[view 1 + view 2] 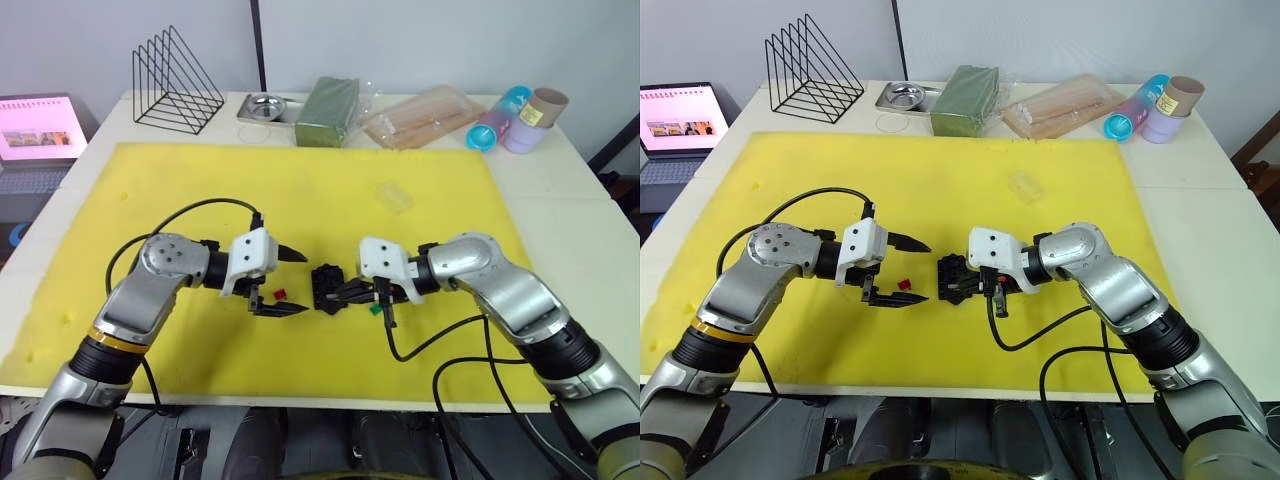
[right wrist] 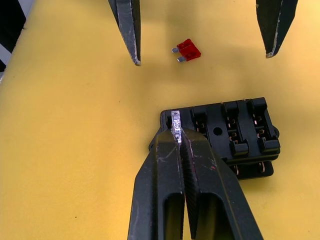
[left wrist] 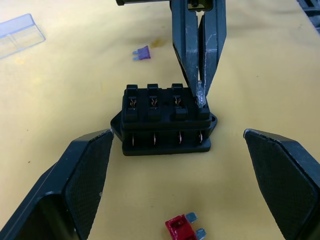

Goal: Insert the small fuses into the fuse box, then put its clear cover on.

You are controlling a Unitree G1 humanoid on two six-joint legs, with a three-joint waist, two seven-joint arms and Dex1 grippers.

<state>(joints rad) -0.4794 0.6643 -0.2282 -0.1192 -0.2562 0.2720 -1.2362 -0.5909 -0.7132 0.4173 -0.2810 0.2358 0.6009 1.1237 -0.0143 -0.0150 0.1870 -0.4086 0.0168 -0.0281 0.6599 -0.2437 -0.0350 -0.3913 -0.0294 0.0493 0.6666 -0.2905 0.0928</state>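
The fuse box (image 3: 165, 120) sat on the yellow mat (image 1: 300, 190) between both grippers. The right gripper (image 2: 176, 131) pinched the grey fuse (image 2: 175, 122) at the box's corner slot. The left gripper (image 3: 177, 180) stood wide open above the red fuse (image 3: 182, 227). The clear cover (image 1: 393, 196) lay well apart.

A pale surface (image 1: 560, 190) carries a large yellow foam mat (image 1: 200, 190) that covers most of it. Along the far edge, off the mat, stand a black wire rack (image 1: 176, 80) near the far left corner, then a small metal tray (image 1: 264, 107), a green rectangular packet (image 1: 327, 110), a clear bag of sticks (image 1: 420, 116), and a blue and lilac bottle (image 1: 497, 120) beside a lilac cup (image 1: 536, 120) toward the far right corner. On the mat lie the fuse box (image 1: 327, 288) near the middle, a red fuse (image 1: 279, 295) just to its left, a green fuse (image 1: 375, 309) to its right, a purple fuse (image 3: 142, 53) close by, and the clear cover (image 1: 394, 196) farther back.
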